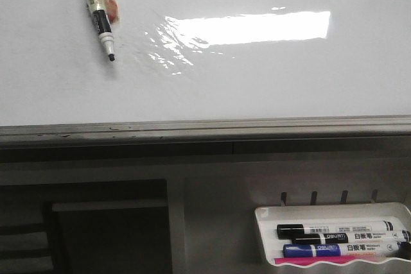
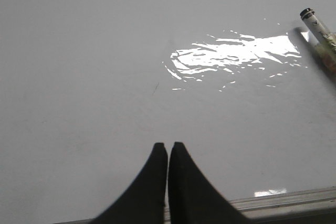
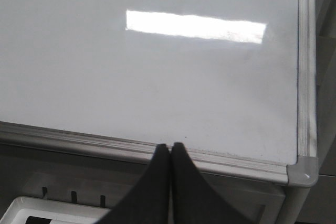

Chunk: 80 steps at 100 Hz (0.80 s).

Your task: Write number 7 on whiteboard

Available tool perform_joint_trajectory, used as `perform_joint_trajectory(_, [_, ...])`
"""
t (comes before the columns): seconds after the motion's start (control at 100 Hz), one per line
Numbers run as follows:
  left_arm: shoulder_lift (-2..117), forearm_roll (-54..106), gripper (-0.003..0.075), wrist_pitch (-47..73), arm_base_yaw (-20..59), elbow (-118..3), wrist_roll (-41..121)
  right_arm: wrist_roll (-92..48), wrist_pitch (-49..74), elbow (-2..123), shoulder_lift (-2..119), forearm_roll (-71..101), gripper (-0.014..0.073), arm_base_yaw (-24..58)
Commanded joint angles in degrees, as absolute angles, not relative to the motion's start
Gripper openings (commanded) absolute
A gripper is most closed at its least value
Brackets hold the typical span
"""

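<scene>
Lying flat across the far part of the front view, the whiteboard (image 1: pixel 270 88) is a large glossy white sheet with a grey metal frame along its near edge. A bright rectangular glare sits right of centre, its left end broken into rippled streaks where the surface film looks wrinkled. No drawn 7 shows on the board in any view — only a faint short dark tick in the left wrist view.

A marker (image 1: pixel 101 12) lies on the board at the far left, uncapped, its dark tip pointing toward the near side, its barrel clear with a yellowish and reddish label and a black band. In the left wrist view the marker (image 2: pixel 318 29) shows at the picture's edge, well apart from the left tool (image 2: pixel 168 148).

The left tool has its black fingers pressed together, holding nothing, above bare board near the frame. The right tool (image 3: pixel 169 148) is likewise closed and empty, over the near frame close to the board's right corner.

Below the frame, at the near right, a white tray (image 1: pixel 264 222) holds capped markers — black, blue and pink.
</scene>
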<state>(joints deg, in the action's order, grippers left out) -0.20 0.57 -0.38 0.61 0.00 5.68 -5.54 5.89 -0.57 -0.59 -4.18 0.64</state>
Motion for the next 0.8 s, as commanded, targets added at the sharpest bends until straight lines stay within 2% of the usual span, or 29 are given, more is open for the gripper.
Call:
perform_joint_trajectory(0.0, [-1.94, 0.73, -0.002, -4.4, 0.58, 2.0, 5.14, -5.85, 1.47, -2.36, -1.69, -4.73, -0.0064, 0.32])
perform_joint_trajectory(0.79, [-1.94, 0.73, -0.002, -4.4, 0.58, 2.0, 5.14, -5.85, 0.74, -2.36, -1.69, -4.73, -0.0064, 0.32])
